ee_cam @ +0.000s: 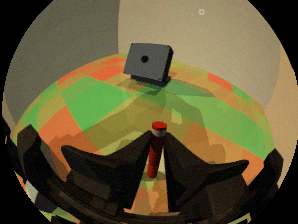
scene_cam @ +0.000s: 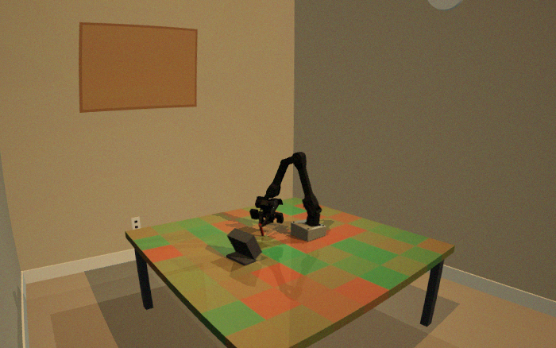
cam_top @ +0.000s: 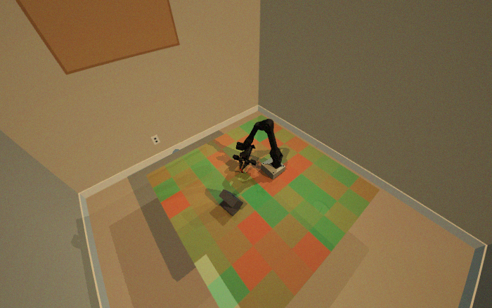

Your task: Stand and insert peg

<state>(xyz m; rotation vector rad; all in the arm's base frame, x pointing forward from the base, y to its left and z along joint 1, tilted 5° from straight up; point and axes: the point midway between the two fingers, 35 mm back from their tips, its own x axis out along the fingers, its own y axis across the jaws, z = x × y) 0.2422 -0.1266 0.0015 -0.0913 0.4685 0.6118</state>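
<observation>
The red peg (scene_cam: 261, 230) (ee_cam: 155, 152) is held near its white-banded end, which points up in the wrist view. Its plain end points down, with a slight tilt in the exterior view; whether it touches the table (scene_cam: 327, 303) cannot be told. My gripper (cam_top: 242, 168) (scene_cam: 260, 224) (ee_cam: 158, 135) is shut on the peg, low over the table. The dark sloped panel (cam_top: 230, 197) (scene_cam: 245, 245) (ee_cam: 157, 66) stands beyond the peg, seen from the wrist. Its single round hole (ee_cam: 144, 59) faces the wrist camera.
The arm's pale base block (cam_top: 273, 169) (scene_cam: 307, 231) stands beside the gripper, on the side away from the panel. The panel's dark foot plate (scene_cam: 241, 257) rests on the patchwork table top. Shadows of the arm fall around the peg.
</observation>
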